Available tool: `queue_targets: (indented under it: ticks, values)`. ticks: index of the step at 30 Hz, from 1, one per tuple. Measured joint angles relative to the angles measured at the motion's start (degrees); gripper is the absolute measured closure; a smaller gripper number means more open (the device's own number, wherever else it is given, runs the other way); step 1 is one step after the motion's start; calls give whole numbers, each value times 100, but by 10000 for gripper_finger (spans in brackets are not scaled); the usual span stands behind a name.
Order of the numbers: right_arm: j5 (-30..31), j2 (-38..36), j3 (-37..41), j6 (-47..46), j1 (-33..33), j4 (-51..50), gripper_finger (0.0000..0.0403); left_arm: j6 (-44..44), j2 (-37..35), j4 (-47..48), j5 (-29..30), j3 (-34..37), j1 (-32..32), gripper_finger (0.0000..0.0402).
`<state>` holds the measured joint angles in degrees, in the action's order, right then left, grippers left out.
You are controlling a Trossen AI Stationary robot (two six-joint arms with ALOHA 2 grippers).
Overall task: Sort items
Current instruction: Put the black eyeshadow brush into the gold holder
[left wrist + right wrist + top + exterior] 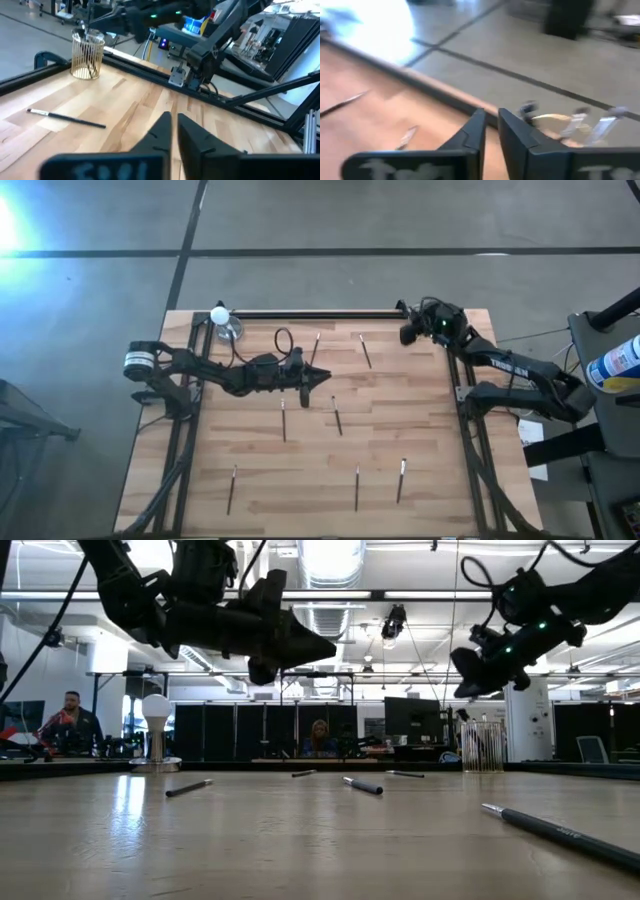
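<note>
Several thin dark sticks lie flat and scattered on the wooden table (400, 410): two toward the far edge (315, 348) (365, 350), two mid-table (283, 420) (337, 415) and three near the front (232, 488) (357, 487) (401, 480). A gold wire cup (87, 52) with sticks in it stands at the far right corner. My left gripper (328, 377) hovers level over mid-table, shut and holding nothing. My right gripper (407, 335) hangs shut above the far right corner, beside the cup (483, 745), also with nothing in it.
A white bulb on a round base (220, 315) stands at the far left corner. A black rail (310, 312) runs along the far edge, and black frame bars flank both sides. One stick (560, 832) lies close to the low camera. People sit in the room beyond.
</note>
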<state>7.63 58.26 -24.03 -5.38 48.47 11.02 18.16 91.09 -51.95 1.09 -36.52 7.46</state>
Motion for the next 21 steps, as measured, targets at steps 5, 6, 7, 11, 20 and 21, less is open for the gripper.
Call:
queue_targets:
  ticks: [5,6,7,11,20,21]
  values:
    - [-130,-529,648,-245,-848,434,393,99,0,380,81,-164,4,399]
    - [-130,-629,811,-358,-1043,582,394,160,0,434,93,-209,4,400]
    - [-129,-721,975,-457,-1237,770,394,264,0,460,93,-256,4,401]
    - [-121,-1023,1645,-780,-2073,1709,394,480,11,470,-39,-399,40,398]
    - [721,-1190,2356,-1146,-3611,2806,394,598,-120,3394,326,-1133,-287,401]
    - [810,-1164,2356,-1150,-3743,2811,394,652,-128,3847,469,-1259,-379,401]
